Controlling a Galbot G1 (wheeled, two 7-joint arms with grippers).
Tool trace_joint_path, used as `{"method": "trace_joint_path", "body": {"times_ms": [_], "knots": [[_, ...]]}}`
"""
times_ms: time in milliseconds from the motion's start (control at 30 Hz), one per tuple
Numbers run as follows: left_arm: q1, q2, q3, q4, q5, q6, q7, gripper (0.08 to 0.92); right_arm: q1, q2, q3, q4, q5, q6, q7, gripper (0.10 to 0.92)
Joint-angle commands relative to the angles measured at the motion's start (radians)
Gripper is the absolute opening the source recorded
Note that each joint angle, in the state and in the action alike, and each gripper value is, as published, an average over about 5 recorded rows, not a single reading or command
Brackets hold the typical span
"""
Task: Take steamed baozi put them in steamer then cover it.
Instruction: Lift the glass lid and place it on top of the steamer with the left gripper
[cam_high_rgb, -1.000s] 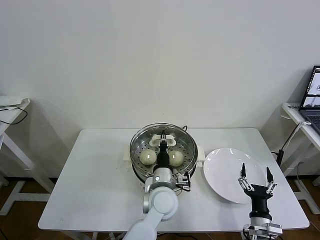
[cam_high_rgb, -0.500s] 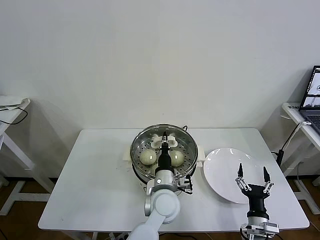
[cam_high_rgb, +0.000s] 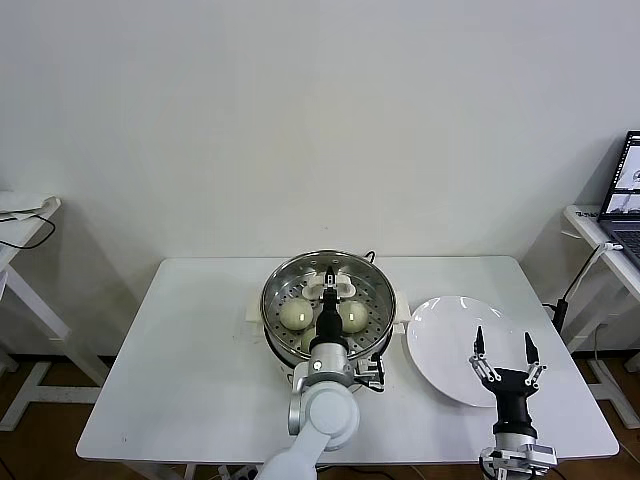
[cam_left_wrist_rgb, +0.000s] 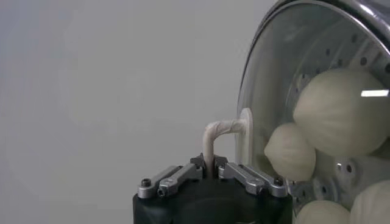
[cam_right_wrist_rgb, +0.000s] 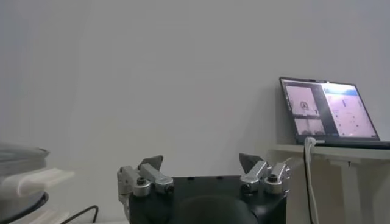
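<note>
A white plate (cam_high_rgb: 462, 348) lies flat on the right part of the table (cam_high_rgb: 200, 380), just beside the steamer (cam_high_rgb: 328, 310), and nothing sits on it. The right gripper (cam_high_rgb: 503, 347) hovers over the plate's near edge with its two dark fingers spread wide and nothing between them; its wrist view shows the same open fingers (cam_right_wrist_rgb: 149, 165) pointing at the wall.

The steamer stands at the middle of the table on a white base. The cover (cam_high_rgb: 328, 300), clear glass with a steel rim, sits on top of it. The left gripper (cam_high_rgb: 328, 278) reaches in from the near side, its arm crossing the steamer's near rim, and its jaws are pinched narrow on the cover's white handle (cam_left_wrist_rgb: 220, 137). Through the glass the steamed baozi (cam_high_rgb: 293, 315) rest on the perforated tray, one to the left of the arm and one to the right in the head view; the left wrist view shows more of them (cam_left_wrist_rgb: 339, 111) pressed close under the lid. The arm hides the middle of the tray.

A black cable (cam_high_rgb: 371, 258) trails off behind the steamer. The table is white and plain, set against a bare white wall. At the far right an open laptop (cam_high_rgb: 626, 195) stands on a side desk, with a cord hanging down from it. At the far left is the edge of another white table (cam_high_rgb: 25, 215) with a dark cable on it.
</note>
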Motion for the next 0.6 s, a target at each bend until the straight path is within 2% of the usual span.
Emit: {"method": "trace_joint_path", "body": {"times_ms": [33,267,600], "knots": [[0.007,-0.003,0.002,-0.005,-0.009,-0.01,-0.002,0.187,0.0,-0.001,0.0,0.0,-0.002,0.001,0.0,0.823],[0.017,0.012,0.001,-0.031,-0.025,-0.022,-0.014,0.208,0.001,-0.003,0.0,0.0,-0.003,0.003,0.0,0.823],[0.096,0.1,0.009,-0.165,-0.026,-0.032,-0.034,0.479,0.006,-0.01,-0.005,-0.007,-0.003,0.006,-0.001,0.823]]}}
